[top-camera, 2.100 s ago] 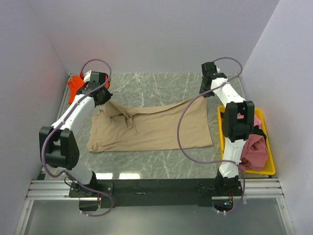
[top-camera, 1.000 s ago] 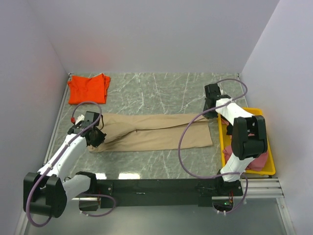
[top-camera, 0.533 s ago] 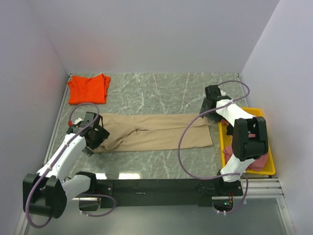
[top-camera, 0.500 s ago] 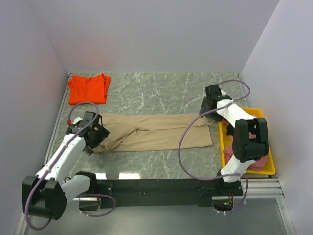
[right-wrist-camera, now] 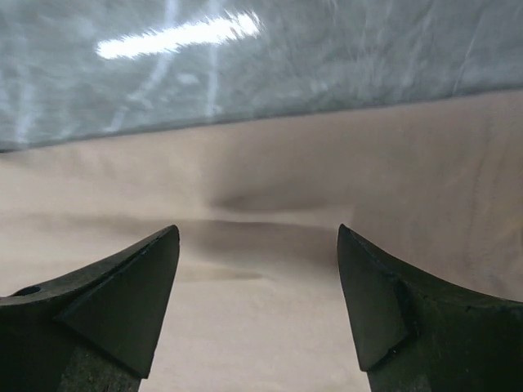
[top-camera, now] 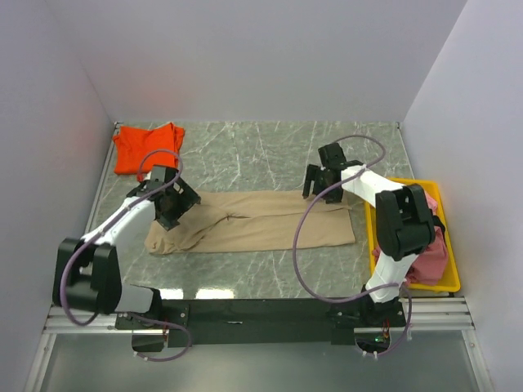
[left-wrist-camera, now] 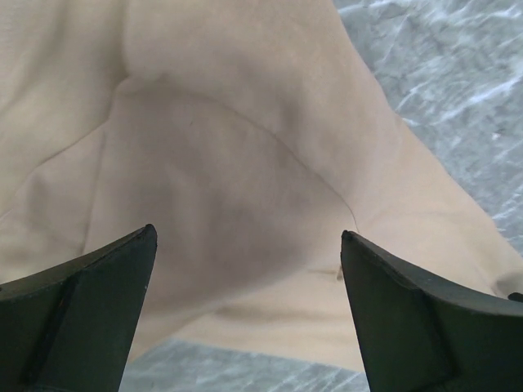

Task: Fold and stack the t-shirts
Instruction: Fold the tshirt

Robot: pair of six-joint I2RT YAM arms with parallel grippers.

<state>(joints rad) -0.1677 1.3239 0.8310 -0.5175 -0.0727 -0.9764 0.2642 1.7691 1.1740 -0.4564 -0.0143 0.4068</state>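
Observation:
A large tan t-shirt [top-camera: 261, 224] lies folded into a long band across the middle of the marble table. My left gripper [top-camera: 181, 211] hovers open over its left end; in the left wrist view the gripper [left-wrist-camera: 247, 233] has only tan cloth [left-wrist-camera: 229, 122] beneath, nothing gripped. My right gripper [top-camera: 317, 189] stands open above the shirt's far right edge. In the right wrist view the gripper [right-wrist-camera: 257, 230] shows bare cloth [right-wrist-camera: 270, 327] between the fingers. An orange-red t-shirt [top-camera: 147, 147] lies folded at the back left corner.
A yellow tray [top-camera: 417, 287] sits along the right edge, holding a crumpled pink shirt [top-camera: 429, 257] and a bit of dark cloth [top-camera: 435, 216]. Walls close in the table on three sides. Bare marble [top-camera: 261, 151] lies behind the tan shirt.
Both grippers opened and let go of the tan shirt. The left arm swung back and right over the shirt's left end. The right gripper moved left along the far edge.

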